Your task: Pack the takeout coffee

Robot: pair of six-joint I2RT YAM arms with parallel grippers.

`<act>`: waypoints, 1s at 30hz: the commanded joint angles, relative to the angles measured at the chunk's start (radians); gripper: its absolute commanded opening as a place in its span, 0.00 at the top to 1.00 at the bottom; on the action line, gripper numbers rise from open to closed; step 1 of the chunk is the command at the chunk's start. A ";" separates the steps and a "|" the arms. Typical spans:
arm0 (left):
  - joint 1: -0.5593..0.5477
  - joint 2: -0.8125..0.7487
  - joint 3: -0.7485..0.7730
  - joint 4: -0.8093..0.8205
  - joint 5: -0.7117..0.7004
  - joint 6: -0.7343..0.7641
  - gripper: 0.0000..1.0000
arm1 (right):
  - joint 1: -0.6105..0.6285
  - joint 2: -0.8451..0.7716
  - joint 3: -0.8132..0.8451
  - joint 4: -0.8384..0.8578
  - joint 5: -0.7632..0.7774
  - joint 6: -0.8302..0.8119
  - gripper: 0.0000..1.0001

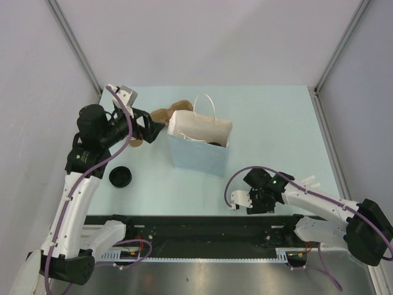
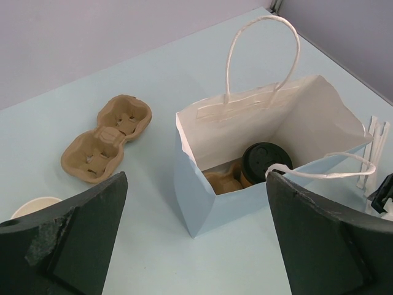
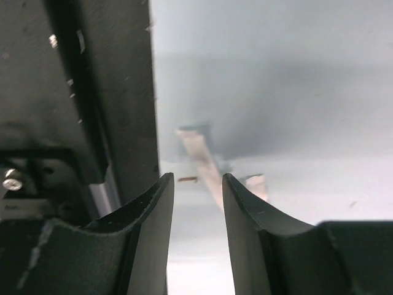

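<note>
1. Coffee (image 2: 266,161) is seen inside the bag (image 2: 202,203), upright with its lid on. It is seated in a carrier (image 2: 224,179) on the bag's floor. The bag stands open at the middle of the table (image 1: 276,123).
2. Packing of the cup is judged to be done. Only backing the arms off, or adding extras, seems to be left.
3. Left gripper (image 2: 196,177) is spread wide at 10 o'clock of the bag, and nothing is gripped by it. The bag's mouth is looked into from there.
4. Right gripper (image 3: 196,178) is placed at 5 o'clock of the bag, near the table's front edge. Its fingers are drawn close with a narrow gap between them. Nothing is pinched, and only a blurred tan shape is seen beyond the tips.
5. A spare carrier (image 2: 107,138) lies at 11 o'clock of the bag and a loose lid (image 1: 121,177) at 8 o'clock. Neither is touched by a gripper.
6. For the next move, the bag's handles and thin paper walls should be kept clear of. The bag is judged light enough to be tipped by a snag, and the coffee would be upset with it.
</note>
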 commanded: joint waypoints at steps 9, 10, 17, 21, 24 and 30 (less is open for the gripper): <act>0.008 0.012 0.004 0.017 0.003 -0.011 0.01 | 0.056 0.027 -0.032 0.100 0.005 -0.051 0.59; 0.008 0.015 0.004 0.016 0.005 -0.011 0.00 | 0.059 0.027 -0.035 0.096 0.002 -0.054 0.58; 0.008 0.012 -0.001 0.014 0.006 -0.006 0.01 | 0.062 0.036 -0.043 0.089 -0.013 -0.070 0.59; 0.010 0.015 -0.001 0.019 0.008 -0.006 0.00 | 0.062 0.037 -0.045 0.098 -0.015 -0.081 0.69; 0.008 0.016 0.001 0.022 0.009 -0.006 0.00 | 0.062 0.031 -0.039 0.102 -0.013 -0.080 0.84; 0.010 0.029 0.008 0.022 0.026 -0.003 0.01 | 0.047 0.027 0.061 0.082 -0.024 -0.026 1.00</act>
